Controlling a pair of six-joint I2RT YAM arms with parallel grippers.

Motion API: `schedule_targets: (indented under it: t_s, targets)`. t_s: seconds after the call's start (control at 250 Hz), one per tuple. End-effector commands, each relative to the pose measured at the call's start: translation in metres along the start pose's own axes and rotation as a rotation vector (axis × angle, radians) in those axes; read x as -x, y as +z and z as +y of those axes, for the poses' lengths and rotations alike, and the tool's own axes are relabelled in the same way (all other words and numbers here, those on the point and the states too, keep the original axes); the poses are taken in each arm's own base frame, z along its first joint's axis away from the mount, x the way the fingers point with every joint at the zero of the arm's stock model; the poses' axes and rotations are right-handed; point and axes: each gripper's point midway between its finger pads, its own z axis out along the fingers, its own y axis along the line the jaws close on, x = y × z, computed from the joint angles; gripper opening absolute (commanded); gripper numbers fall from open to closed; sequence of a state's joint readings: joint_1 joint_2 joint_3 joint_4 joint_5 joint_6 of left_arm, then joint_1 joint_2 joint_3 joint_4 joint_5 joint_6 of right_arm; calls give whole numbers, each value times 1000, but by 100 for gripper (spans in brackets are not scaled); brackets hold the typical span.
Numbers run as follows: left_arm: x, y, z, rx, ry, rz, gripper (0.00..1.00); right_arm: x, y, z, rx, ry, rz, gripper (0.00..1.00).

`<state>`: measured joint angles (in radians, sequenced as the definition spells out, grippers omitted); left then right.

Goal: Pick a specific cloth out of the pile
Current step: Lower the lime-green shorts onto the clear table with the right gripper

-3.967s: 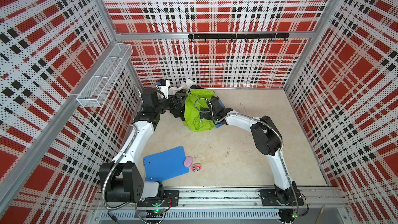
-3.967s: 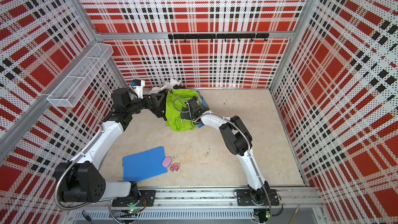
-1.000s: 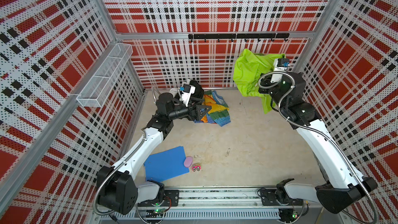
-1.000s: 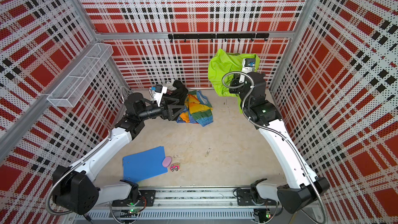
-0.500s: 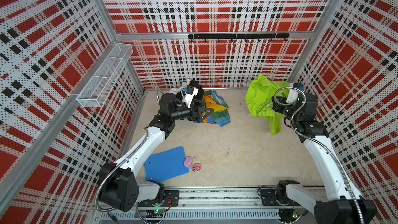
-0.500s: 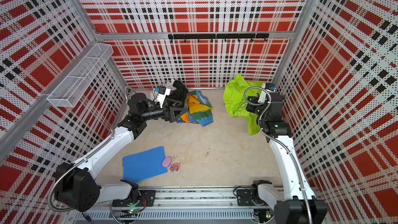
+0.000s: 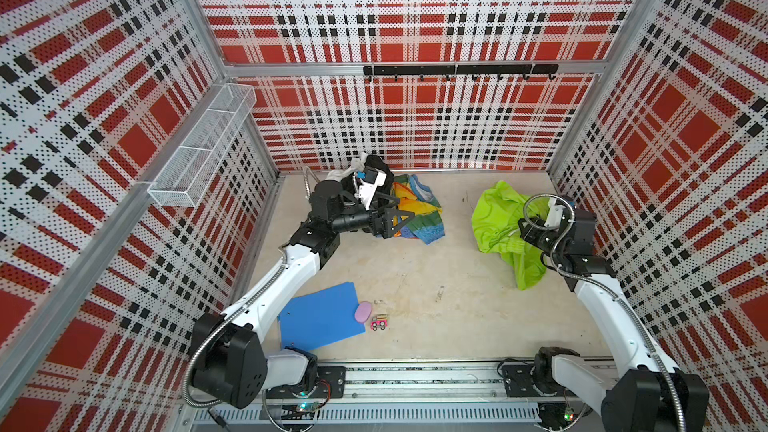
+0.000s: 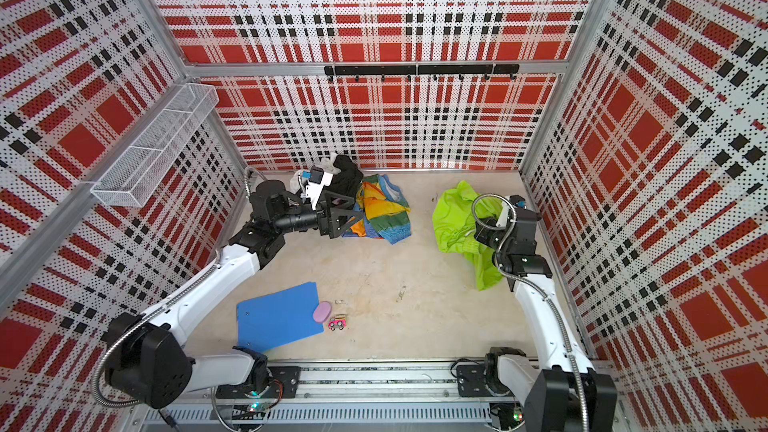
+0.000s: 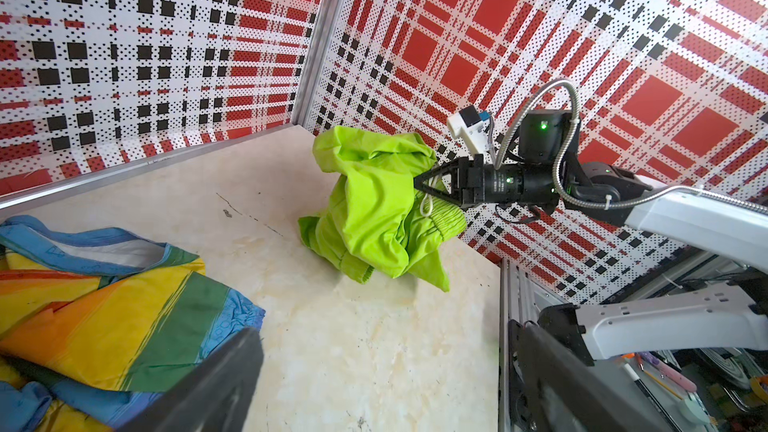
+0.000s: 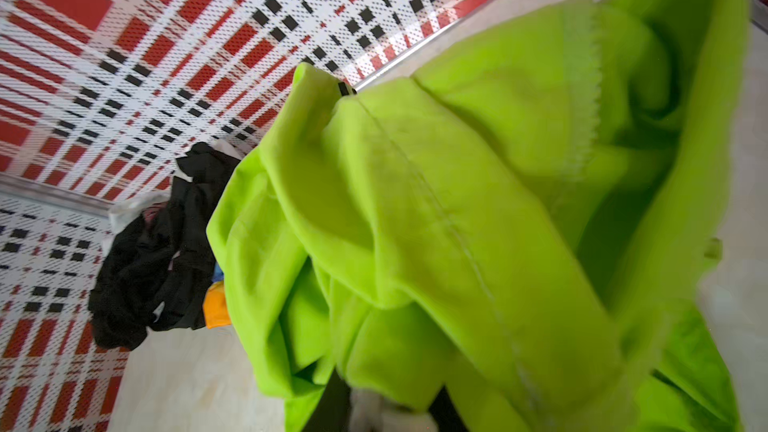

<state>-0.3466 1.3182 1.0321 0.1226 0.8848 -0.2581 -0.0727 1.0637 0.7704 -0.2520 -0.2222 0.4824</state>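
Pinching the lime-green cloth [image 7: 496, 218] near its drawstring [image 9: 427, 205], the right gripper [image 9: 417, 184] holds it at three o'clock on the worktop [image 7: 415, 284], lower folds touching down, well apart from the pile [image 7: 415, 209] at twelve; the left gripper [image 7: 401, 224] gapes empty. Only setting down seems left.

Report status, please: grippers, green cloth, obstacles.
Left gripper open, by the pile. Right gripper shut on lime-green cloth, apart from pile. Nothing in the way.

Pulled off the pile [image 7: 417, 210], the cloth [image 7: 496, 218] touches down.
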Motion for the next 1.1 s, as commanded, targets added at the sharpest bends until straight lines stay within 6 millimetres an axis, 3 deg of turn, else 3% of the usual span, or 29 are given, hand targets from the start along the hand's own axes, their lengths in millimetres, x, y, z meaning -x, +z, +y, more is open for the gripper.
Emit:
schedule_targets:
  t_s: [0.0,0.132,0.464,0.676,0.848,1.097]
  targets:
    - [3,3,-3,-7,28,1,99,7,-1,-18,-93,-35,-64,3]
    - [1,4,-3,-8,26,5,99,-21,9,-47,-192,-12,4,3]
    - [-2,7,-5,-5,30,19,99,-85,40,-92,-305,52,175,4]
    - [-3,8,-5,-1,33,26,99,-117,43,-119,-404,73,263,14]
    - [-4,9,-4,2,33,29,99,-108,43,-111,-379,67,241,30]
    - [-4,10,-4,8,37,34,99,-65,23,-88,-355,26,153,57]
